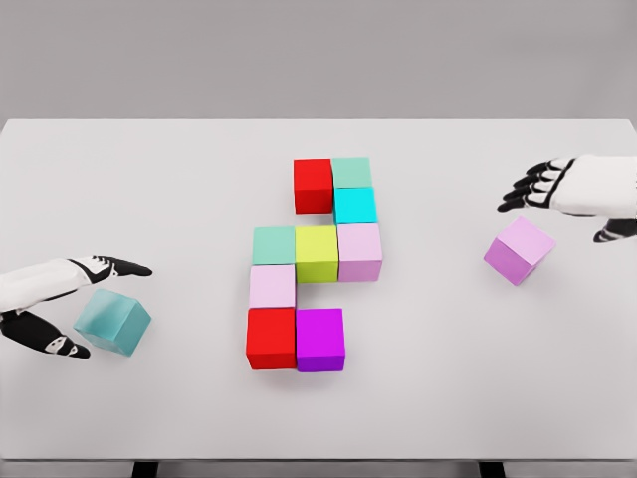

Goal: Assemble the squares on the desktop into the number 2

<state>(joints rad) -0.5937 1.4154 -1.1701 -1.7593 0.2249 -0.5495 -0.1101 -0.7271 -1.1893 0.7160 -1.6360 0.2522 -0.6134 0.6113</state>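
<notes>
Nine coloured cubes [314, 264] sit clustered mid-table; left hand [70, 299] spread around a loose teal cube [112, 322], right hand [557, 189] open just beyond a tilted lilac cube [519, 250].

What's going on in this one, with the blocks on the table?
A two-armed robot is laying coloured blocks on a white table into the shape of a 2. Nine blocks already sit together in the middle, from the red block at the top to the purple block at the bottom. The left hand is around a loose teal block with fingers spread, not clearly gripping it. The right hand hangs open above and beside a loose pink block.
</notes>
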